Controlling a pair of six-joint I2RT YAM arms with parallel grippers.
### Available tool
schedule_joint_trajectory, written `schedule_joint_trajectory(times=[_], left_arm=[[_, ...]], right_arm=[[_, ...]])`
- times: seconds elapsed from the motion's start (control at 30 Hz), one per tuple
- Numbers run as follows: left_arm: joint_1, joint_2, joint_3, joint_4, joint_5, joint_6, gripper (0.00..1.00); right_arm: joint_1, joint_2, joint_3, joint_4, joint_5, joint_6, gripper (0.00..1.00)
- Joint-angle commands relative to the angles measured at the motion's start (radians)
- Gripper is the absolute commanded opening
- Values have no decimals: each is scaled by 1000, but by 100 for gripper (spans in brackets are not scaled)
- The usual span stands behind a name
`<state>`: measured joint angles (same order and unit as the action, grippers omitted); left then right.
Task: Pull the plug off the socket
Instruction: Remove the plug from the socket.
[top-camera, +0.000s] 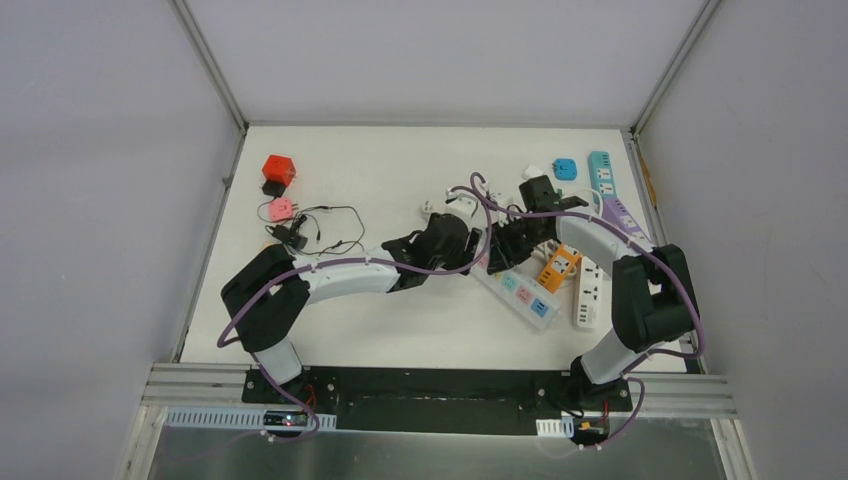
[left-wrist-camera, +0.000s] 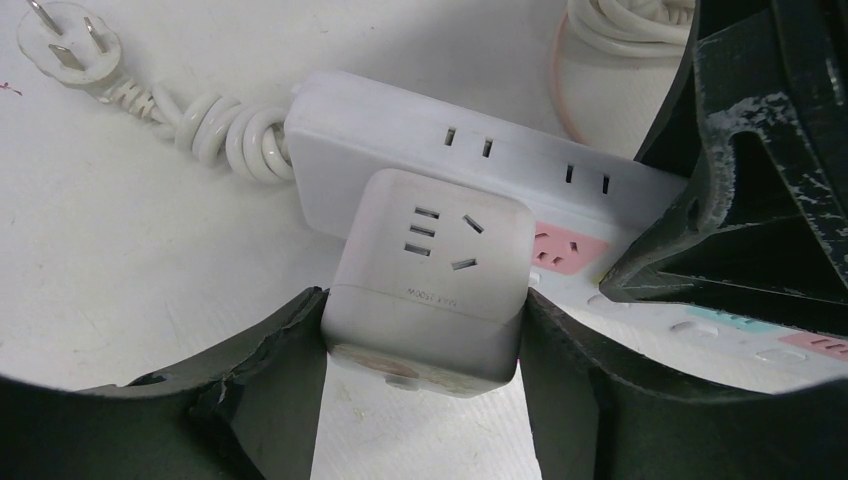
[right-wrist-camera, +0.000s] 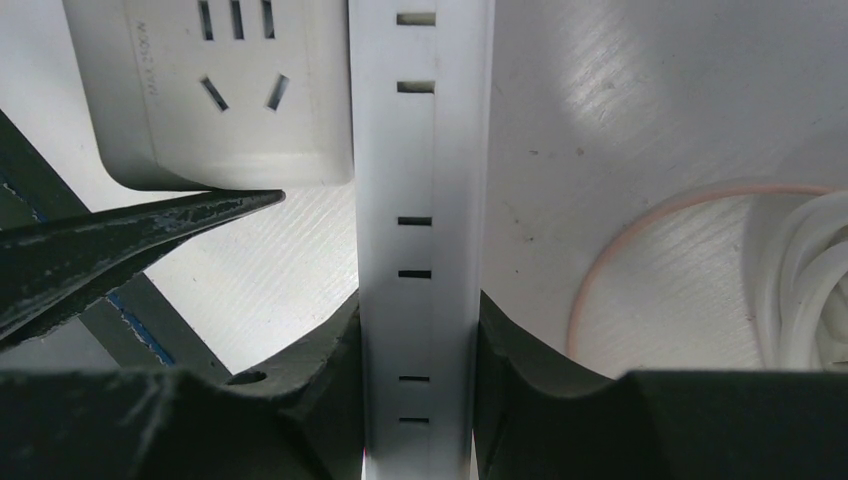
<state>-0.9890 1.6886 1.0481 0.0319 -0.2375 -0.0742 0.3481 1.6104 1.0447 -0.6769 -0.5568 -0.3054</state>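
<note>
Left gripper (left-wrist-camera: 421, 345) clamps the white cube plug (left-wrist-camera: 430, 265) by both sides. Plug sits on the cord end of the white power strip (left-wrist-camera: 400, 125), mid-table. Right gripper (right-wrist-camera: 418, 340) pinches that strip across its width, just beside the plug.

You see the cube plug (left-wrist-camera: 430, 280) sitting on the power strip (left-wrist-camera: 380, 130), at its end by the coiled cord (left-wrist-camera: 235, 135). Your left gripper (left-wrist-camera: 422, 310) flanks the plug on both sides, and the right gripper (right-wrist-camera: 418, 320) straddles the strip. A second strip (top-camera: 588, 293) lies to the right, seemingly just apart.
</note>
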Motion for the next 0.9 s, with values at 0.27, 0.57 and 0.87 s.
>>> schedule_joint_trajectory(times=[0.27,0.57,0.87], left_arm=[[-53,-19,38,5,-105,-17,0],[-174,47,102,19,-364,-39,0],[-153,-59,63,-54,-254,-71,0]], right_arm=[[-3,-13,62,48,-94,-4,0],[-3,-26,57,54,-169,0,0],[-3,-44,52,69,-50,1,0]])
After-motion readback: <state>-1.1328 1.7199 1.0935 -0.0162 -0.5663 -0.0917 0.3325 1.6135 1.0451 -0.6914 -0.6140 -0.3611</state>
